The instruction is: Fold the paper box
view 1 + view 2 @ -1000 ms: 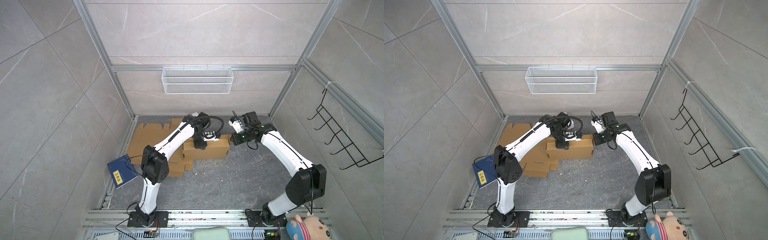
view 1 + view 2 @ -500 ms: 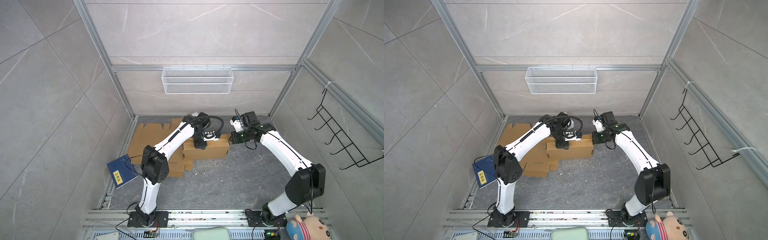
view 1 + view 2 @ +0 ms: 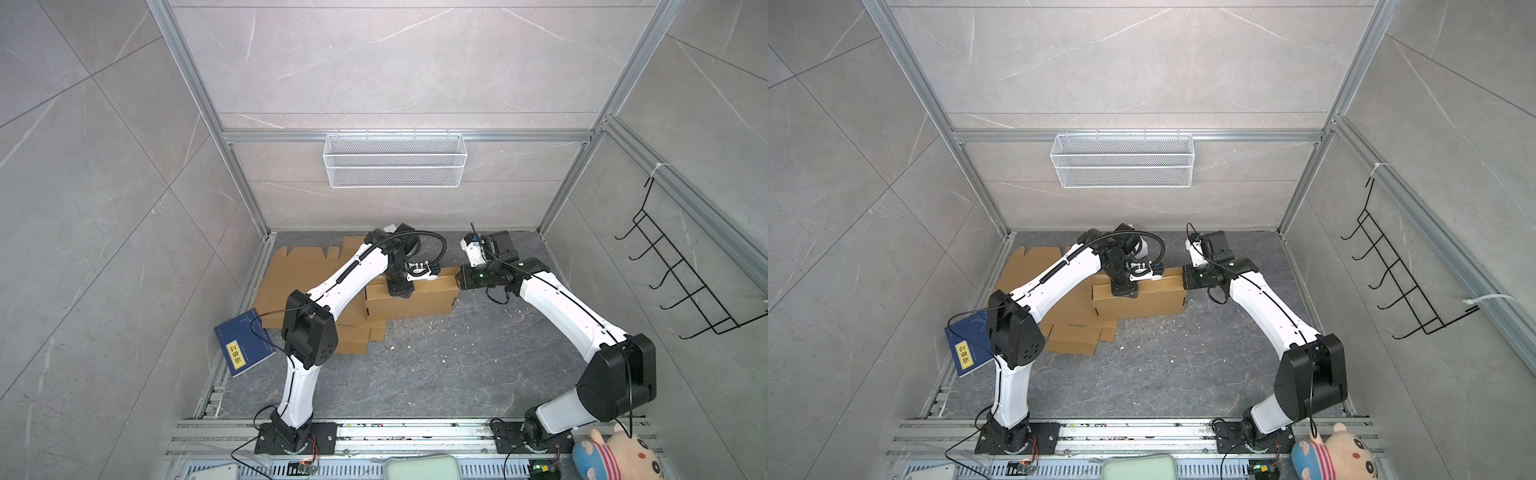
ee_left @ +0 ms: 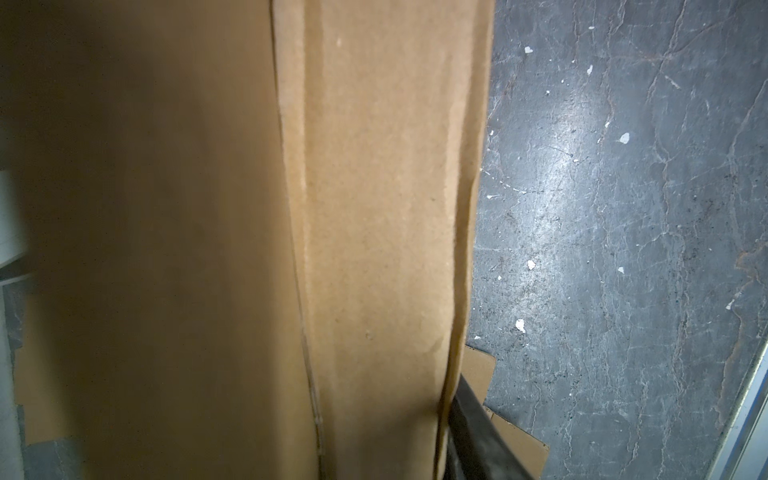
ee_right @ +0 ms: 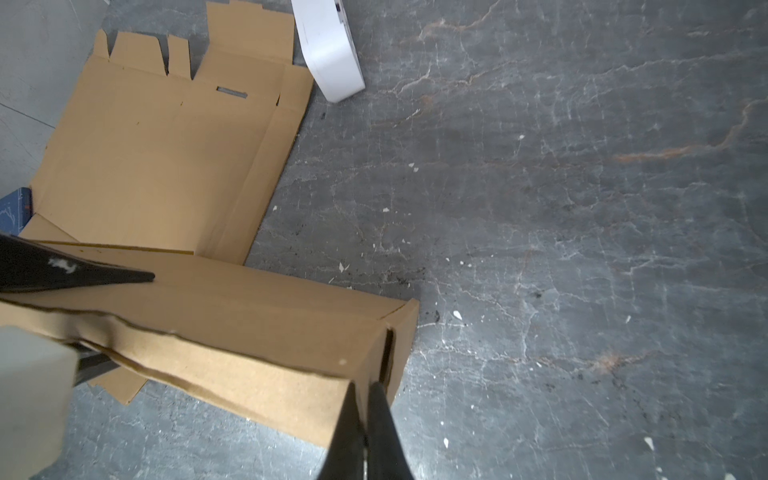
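Note:
The brown paper box (image 3: 415, 299) (image 3: 1142, 301) stands part-folded on the grey floor, long side facing the front. My left gripper (image 3: 398, 291) (image 3: 1124, 290) comes down on its top near the left end and is part open across the front wall. In the left wrist view cardboard (image 4: 374, 208) fills the left of the frame, with one dark finger (image 4: 478, 436) outside that wall and the other hidden. My right gripper (image 3: 460, 277) (image 5: 365, 388) is shut, with its tips against the box's right end corner (image 5: 386, 332). Whether card sits between them I cannot tell.
Flat cardboard sheets (image 3: 299, 282) (image 5: 166, 145) lie left of and under the box. A blue book (image 3: 243, 345) leans at the left rail. A wire basket (image 3: 395, 160) hangs on the back wall and a black hook rack (image 3: 681, 282) on the right wall. A plush toy (image 3: 615, 457) sits front right.
My right gripper has edged slightly left towards the box's end. The left gripper and the box have not visibly moved.

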Robot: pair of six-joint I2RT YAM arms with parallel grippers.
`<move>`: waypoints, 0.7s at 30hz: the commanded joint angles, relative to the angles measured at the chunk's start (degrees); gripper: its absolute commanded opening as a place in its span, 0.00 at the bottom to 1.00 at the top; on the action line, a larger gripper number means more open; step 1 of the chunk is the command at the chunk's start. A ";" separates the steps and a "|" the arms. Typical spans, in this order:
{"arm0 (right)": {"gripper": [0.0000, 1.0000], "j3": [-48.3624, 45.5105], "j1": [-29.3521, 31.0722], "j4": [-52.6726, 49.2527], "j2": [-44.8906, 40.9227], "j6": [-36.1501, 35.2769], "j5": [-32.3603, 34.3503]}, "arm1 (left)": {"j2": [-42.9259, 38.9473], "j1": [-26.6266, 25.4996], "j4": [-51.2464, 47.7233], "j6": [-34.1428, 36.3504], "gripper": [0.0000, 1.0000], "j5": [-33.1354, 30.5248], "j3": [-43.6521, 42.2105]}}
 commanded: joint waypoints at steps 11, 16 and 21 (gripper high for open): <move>0.00 -2.25 1.36 -1.19 1.18 -0.77 0.04 | 0.86 0.61 4.11 -1.09 0.52 -0.53 0.06; 0.00 -2.12 1.34 -1.66 1.49 -1.16 0.44 | -1.58 1.16 4.06 -1.95 0.61 2.18 1.17; 0.00 -1.91 1.39 -1.89 1.49 -1.40 0.62 | -4.63 1.87 5.19 -3.10 0.64 4.85 1.15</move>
